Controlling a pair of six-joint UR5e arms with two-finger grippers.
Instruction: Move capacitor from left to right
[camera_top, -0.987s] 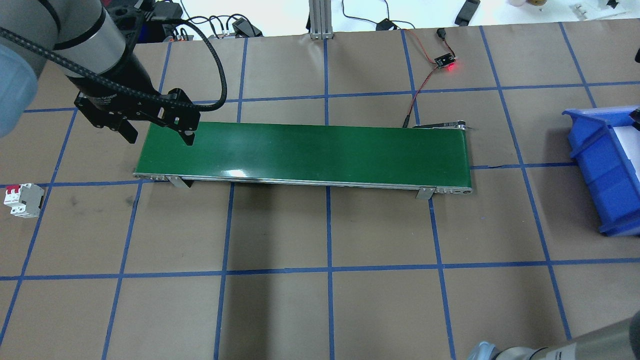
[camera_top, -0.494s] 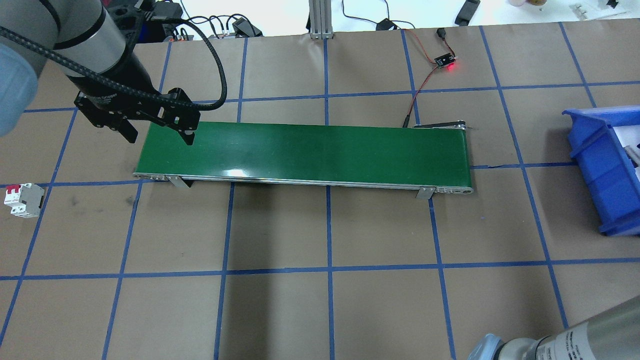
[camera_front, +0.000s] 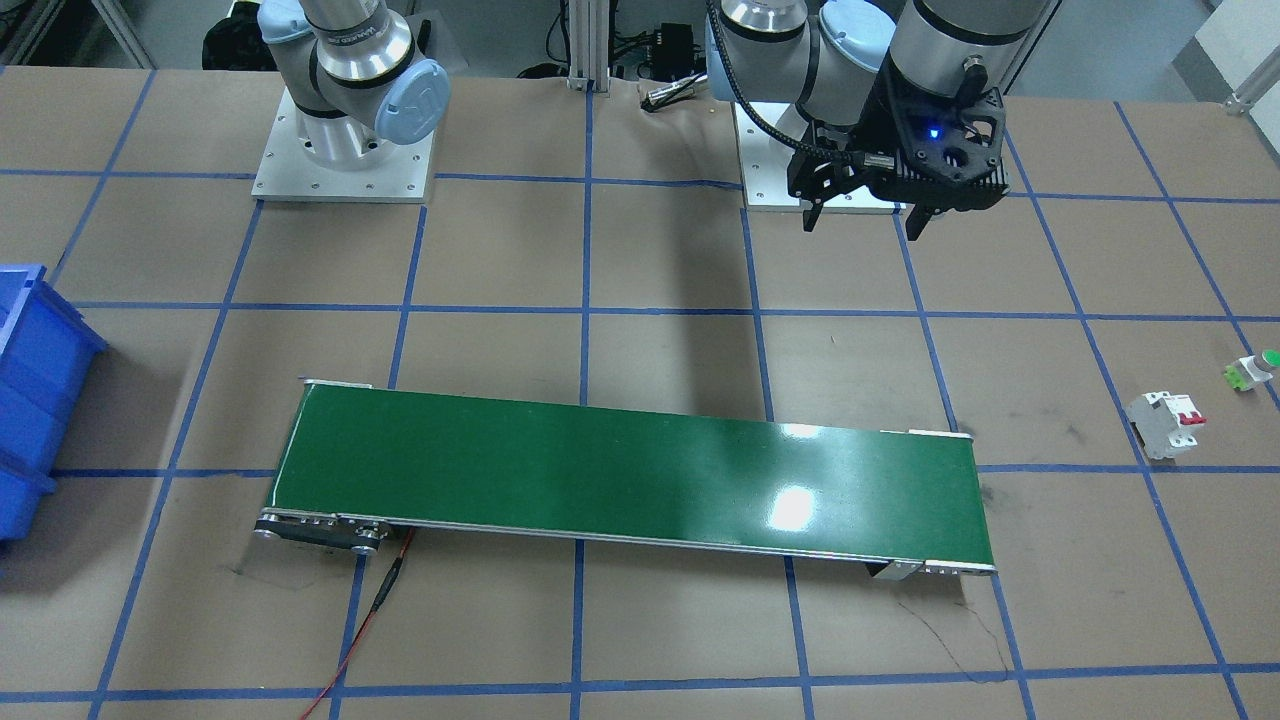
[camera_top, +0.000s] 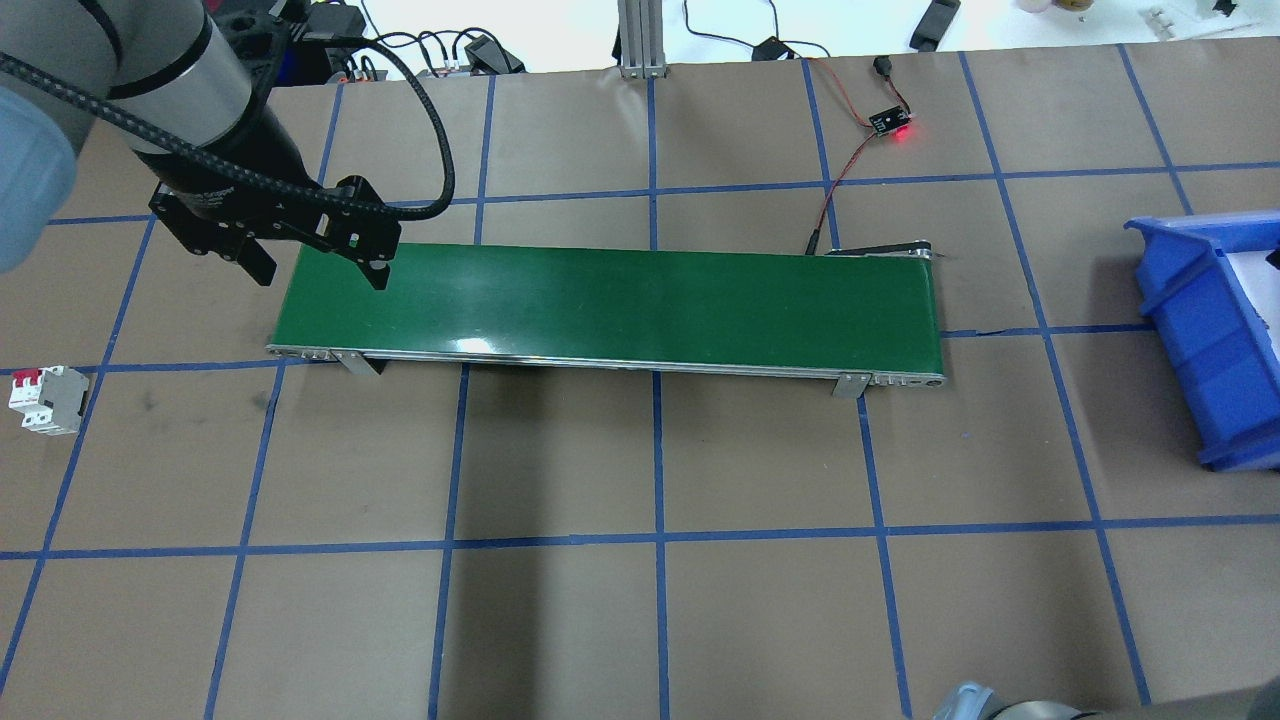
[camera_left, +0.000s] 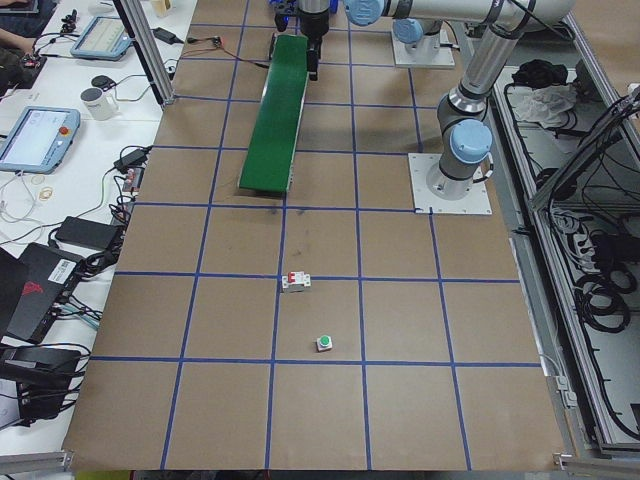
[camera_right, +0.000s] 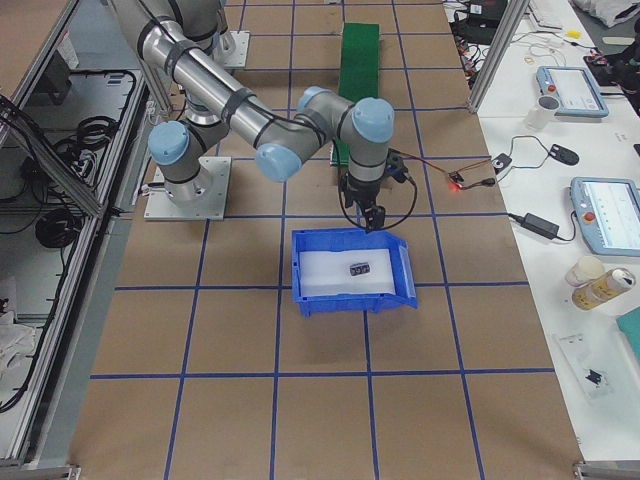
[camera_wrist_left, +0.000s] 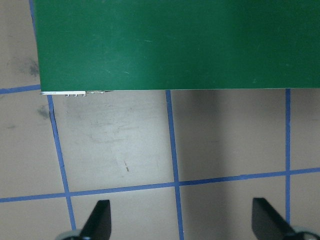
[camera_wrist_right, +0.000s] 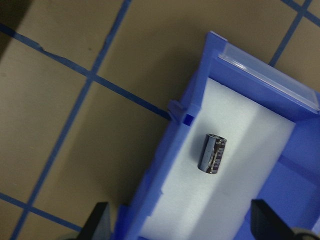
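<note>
The capacitor (camera_wrist_right: 212, 153), a small dark cylinder with pale markings, lies on its side on the white foam inside the blue bin (camera_wrist_right: 165, 165). It also shows in the exterior right view (camera_right: 360, 268). My right gripper (camera_wrist_right: 182, 225) is open and empty. It hangs above the bin's wall on the conveyor side (camera_right: 372, 215), apart from the capacitor. My left gripper (camera_top: 320, 278) is open and empty. It hovers over the table beside the left part of the green conveyor belt (camera_top: 610, 300), and also shows in the front-facing view (camera_front: 863, 222) and its own wrist view (camera_wrist_left: 182, 225).
A white circuit breaker (camera_top: 45, 400) with red switches and a green-capped push button (camera_front: 1255, 370) lie on the table on my left. A small sensor board with a red light (camera_top: 893, 125) and its wires sits behind the belt. The blue bin (camera_top: 1210, 340) stands at the right end.
The right arm's elbow at the overhead view's bottom right rose into view, then dropped almost out of it. The left gripper has stayed in place over the table beside the belt.
</note>
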